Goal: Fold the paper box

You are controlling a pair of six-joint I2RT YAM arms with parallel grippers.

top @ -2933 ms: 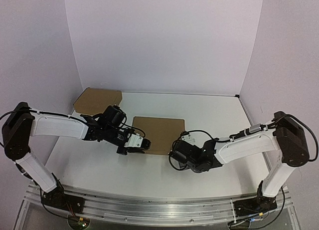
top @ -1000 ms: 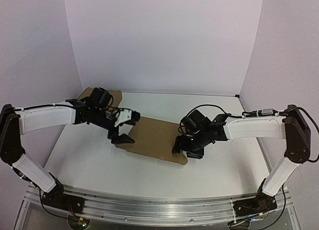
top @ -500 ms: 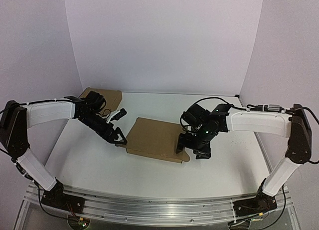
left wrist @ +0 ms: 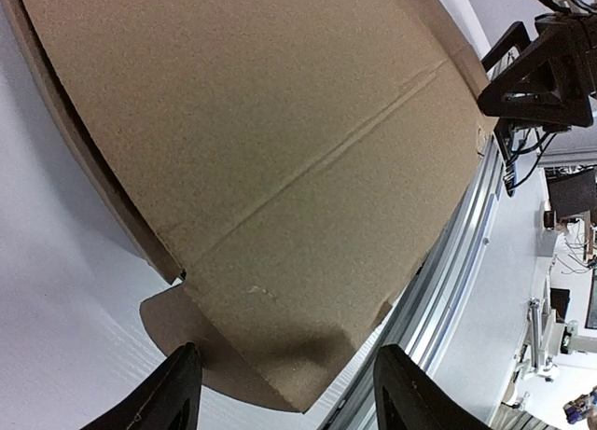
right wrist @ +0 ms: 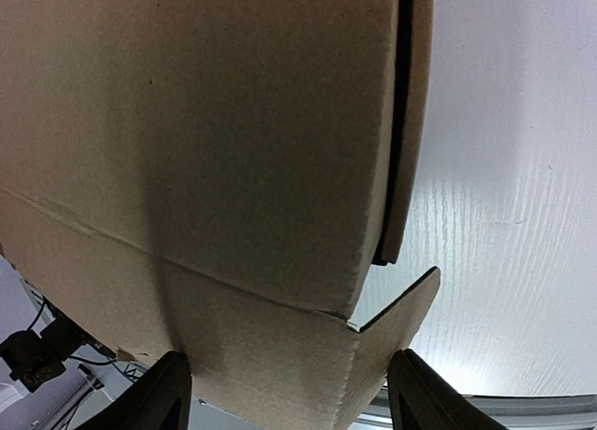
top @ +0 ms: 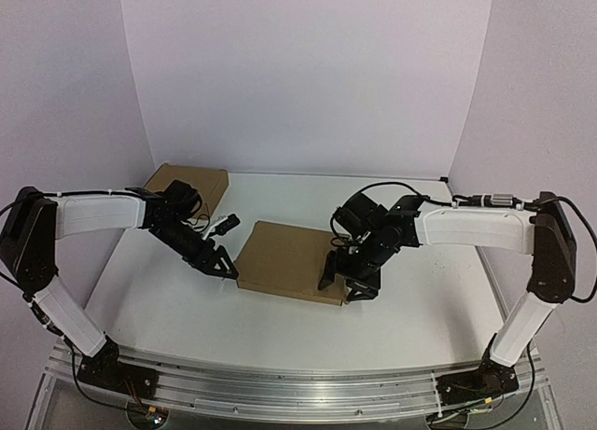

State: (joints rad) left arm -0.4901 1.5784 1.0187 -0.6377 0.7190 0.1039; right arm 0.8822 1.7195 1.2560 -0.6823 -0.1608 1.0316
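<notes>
The paper box (top: pixel 284 257) lies folded flat and shallow in the middle of the table, brown cardboard with a crease across its top (left wrist: pixel 280 150). My left gripper (top: pixel 222 268) is at its near left corner, open, and that corner with a rounded flap (left wrist: pixel 177 327) lies between the spread fingers. My right gripper (top: pixel 343 281) is at the near right corner, also open. In the right wrist view the box's side (right wrist: pixel 205 122) and a small pointed flap (right wrist: pixel 401 318) lie between the fingers. Neither pair of fingers visibly presses the cardboard.
A second shallow brown box (top: pixel 191 183) lies at the back left by the wall. The aluminium rail (top: pixel 280 388) runs along the table's near edge. White walls close off the back and both sides.
Both grippers moved to the box's near corners. The left one pulled back leftward off the top. The box has shifted slightly. Both sets of jaws have widened.
</notes>
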